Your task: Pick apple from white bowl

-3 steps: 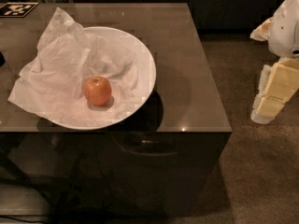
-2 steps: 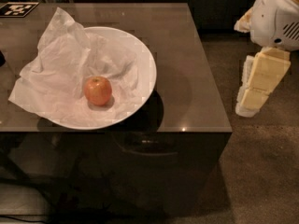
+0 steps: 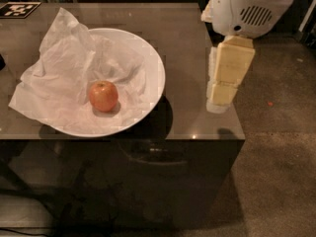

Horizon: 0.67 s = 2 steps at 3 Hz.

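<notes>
Since the earlier frames, the gripper (image 3: 220, 100) has moved in toward the white bowl (image 3: 159, 72) and now hangs to the right of it, well apart, above the worktop (image 3: 185, 31) edge; it is open. No grasp is made: the apple (image 3: 103, 96) rests inside the white bowl on crumpled tissue paper (image 3: 61, 63). Approach, descent, closure and lift remain.

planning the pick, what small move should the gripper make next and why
Probably carry the gripper across the glossy grey table toward the small round red-orange apple. The gripper hangs at the table's right edge in view, well apart from the apple, which lies on crumpled white tissue in the wide white bowl.
</notes>
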### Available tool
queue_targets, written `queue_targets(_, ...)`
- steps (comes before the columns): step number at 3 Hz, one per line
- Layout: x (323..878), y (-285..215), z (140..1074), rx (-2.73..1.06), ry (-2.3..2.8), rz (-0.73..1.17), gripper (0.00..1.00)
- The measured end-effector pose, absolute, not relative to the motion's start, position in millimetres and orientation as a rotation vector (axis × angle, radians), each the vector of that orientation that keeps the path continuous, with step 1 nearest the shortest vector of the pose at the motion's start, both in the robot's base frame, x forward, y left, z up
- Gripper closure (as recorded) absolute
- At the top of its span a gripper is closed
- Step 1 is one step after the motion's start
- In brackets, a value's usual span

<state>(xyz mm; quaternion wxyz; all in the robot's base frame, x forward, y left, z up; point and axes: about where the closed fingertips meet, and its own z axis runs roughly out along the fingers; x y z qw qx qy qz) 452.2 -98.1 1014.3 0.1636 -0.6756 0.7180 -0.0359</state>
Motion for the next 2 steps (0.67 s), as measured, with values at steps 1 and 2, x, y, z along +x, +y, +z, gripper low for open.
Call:
queue_targets(1,459.4,-71.7,998.5,-2.004,2.021,-0.062,0.0)
queue_targets(2,463.3,-62.4,993.8,-2.023,2.007,-0.051,0.0)
